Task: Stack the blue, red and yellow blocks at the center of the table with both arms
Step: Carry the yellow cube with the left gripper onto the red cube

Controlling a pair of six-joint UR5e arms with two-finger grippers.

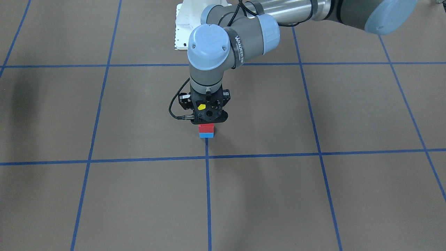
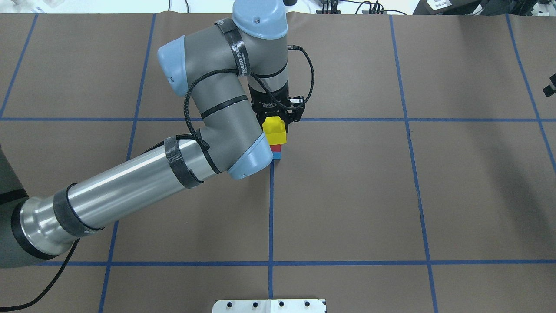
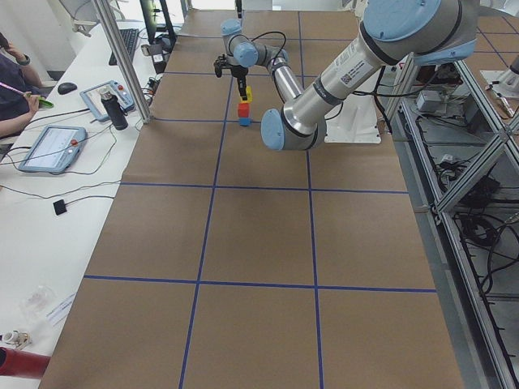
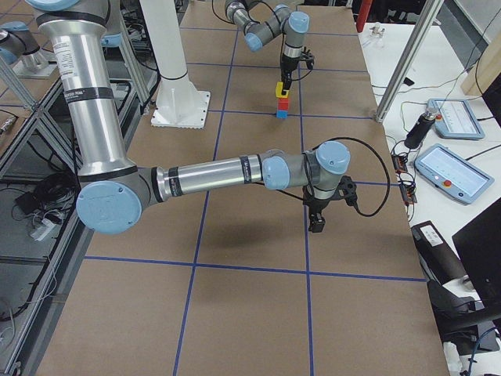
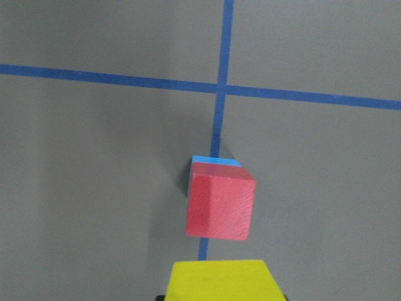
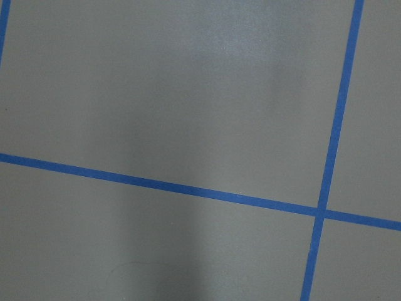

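Note:
A red block point(image 1: 206, 128) sits on a blue block point(image 1: 206, 135) at the table's centre, by a tape crossing. My left gripper point(image 1: 208, 120) hangs straight over this stack, shut on a yellow block point(image 2: 275, 130). In the left wrist view the yellow block point(image 5: 222, 279) is at the bottom edge, above the red block point(image 5: 220, 207), with a sliver of the blue block point(image 5: 216, 161) beneath. The side view shows the yellow block point(image 3: 248, 94) a little above the red one. My right gripper point(image 4: 315, 223) hovers high over bare table far to the right; I cannot tell its state.
Blue tape lines point(image 2: 271, 208) grid the brown table. The white robot base plate point(image 1: 183, 28) is at the robot's edge. A side bench with tablets point(image 3: 50, 146) and an operator runs along the far side.

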